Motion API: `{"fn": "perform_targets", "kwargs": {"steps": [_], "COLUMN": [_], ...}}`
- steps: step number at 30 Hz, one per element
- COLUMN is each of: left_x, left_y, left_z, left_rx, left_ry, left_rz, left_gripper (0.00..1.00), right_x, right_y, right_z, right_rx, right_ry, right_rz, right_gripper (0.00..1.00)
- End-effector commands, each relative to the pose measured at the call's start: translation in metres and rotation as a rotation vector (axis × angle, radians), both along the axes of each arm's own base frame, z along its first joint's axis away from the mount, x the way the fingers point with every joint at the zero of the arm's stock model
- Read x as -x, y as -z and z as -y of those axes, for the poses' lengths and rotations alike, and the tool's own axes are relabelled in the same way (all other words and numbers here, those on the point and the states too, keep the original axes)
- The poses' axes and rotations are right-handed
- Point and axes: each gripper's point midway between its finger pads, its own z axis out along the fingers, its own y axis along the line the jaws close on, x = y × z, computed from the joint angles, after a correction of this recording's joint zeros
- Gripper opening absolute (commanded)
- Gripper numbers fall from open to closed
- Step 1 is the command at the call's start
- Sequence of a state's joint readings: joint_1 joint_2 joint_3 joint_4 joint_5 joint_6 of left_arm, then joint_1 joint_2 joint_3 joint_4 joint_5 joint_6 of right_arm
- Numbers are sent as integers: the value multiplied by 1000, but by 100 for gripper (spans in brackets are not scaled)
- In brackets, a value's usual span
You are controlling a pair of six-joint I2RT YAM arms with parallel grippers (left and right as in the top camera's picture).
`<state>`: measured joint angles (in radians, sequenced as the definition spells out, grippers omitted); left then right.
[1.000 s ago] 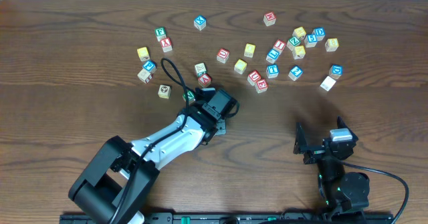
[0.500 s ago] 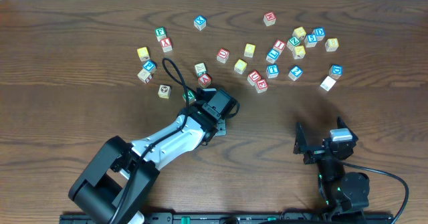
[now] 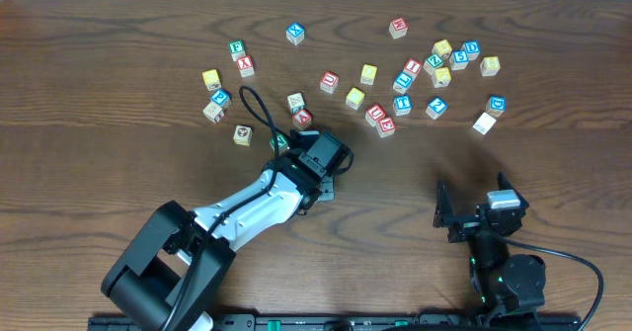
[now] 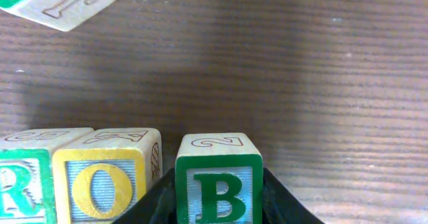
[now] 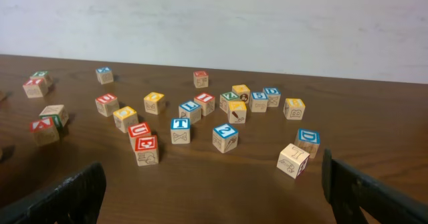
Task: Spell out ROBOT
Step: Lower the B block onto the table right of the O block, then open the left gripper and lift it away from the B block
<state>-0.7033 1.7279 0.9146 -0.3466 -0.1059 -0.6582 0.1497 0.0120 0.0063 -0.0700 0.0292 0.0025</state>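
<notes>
The dark wooden table [image 3: 99, 124] carries a scatter of loose cubes [image 3: 434, 69] across its far side, thickest to the right. The left arm [image 3: 247, 207] reaches up from the near left. Its head and a looping black cable [image 3: 249, 104] hide most of the row beneath it from above. The right arm [image 3: 499, 262] sits near right, well apart from every cube. The right gripper [image 5: 214, 194] has its fingers spread wide, with nothing between them. Nothing has shifted since the earlier frames.

The left gripper [image 4: 219, 207] has a black finger pressed to each side of the B cube [image 4: 219, 184], which is green-bordered and upright. Just to its left stand the yellow O cube [image 4: 100, 187] and the green R cube [image 4: 23, 187], touching each other. A stray cube [image 4: 60, 0] lies beyond them. The blue T cube [image 5: 180, 127] stands among the scatter.
</notes>
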Motion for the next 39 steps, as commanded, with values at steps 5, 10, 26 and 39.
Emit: {"fn": "perform_targets", "kwargs": {"steps": [5, 10, 26, 39], "left_x": [11, 11, 7, 4], "left_y": [9, 9, 5, -2], "left_z": [0, 0, 4, 7], "left_rx": [4, 5, 14, 12], "left_ry": [7, 7, 8, 19], "left_rz": [-51, -51, -39, -36], "left_gripper": [43, 44, 44, 44], "right_x": [0, 0, 0, 0], "right_y": [0, 0, 0, 0], "right_z": [1, 1, 1, 1], "right_rx": [11, 11, 11, 11], "right_ry": [3, 3, 3, 3], "right_rz": [2, 2, 2, 2], "right_gripper": [99, 99, 99, 99]}}
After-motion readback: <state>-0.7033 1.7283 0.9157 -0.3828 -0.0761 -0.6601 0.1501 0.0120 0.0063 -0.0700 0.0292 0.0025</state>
